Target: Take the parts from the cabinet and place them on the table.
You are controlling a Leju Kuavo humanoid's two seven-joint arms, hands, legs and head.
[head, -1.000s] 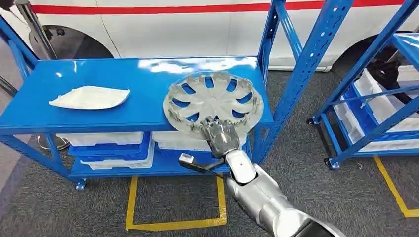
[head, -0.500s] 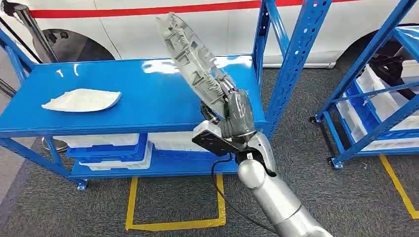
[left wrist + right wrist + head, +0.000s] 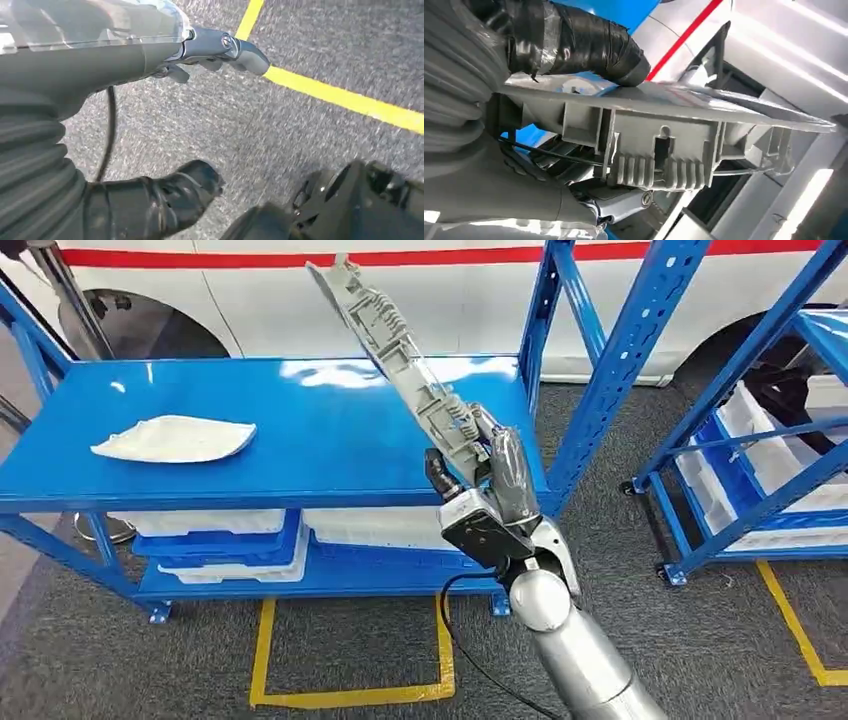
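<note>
My right hand (image 3: 495, 475) grips a grey wheel cover (image 3: 400, 350) by its near rim and holds it up, tilted steeply on edge, above the right part of the blue cabinet shelf (image 3: 300, 430). In the right wrist view the thumb (image 3: 574, 42) presses on the cover's face, and the ribbed back of the wheel cover (image 3: 664, 130) shows with its clips. A white curved part (image 3: 172, 438) lies flat on the left of the shelf. My left hand (image 3: 165, 55) hangs over the grey floor with its fingers apart, holding nothing.
White and blue bins (image 3: 220, 535) fill the lower shelf. A blue upright (image 3: 620, 370) stands just right of my hand. A second blue rack (image 3: 760, 470) with bins is at the right. A white car (image 3: 250, 300) stands behind. Yellow lines (image 3: 350, 692) mark the floor.
The wheel cover lay flat on the shelf a second ago with my right hand at its rim; it has been lifted off and tipped up on edge.
</note>
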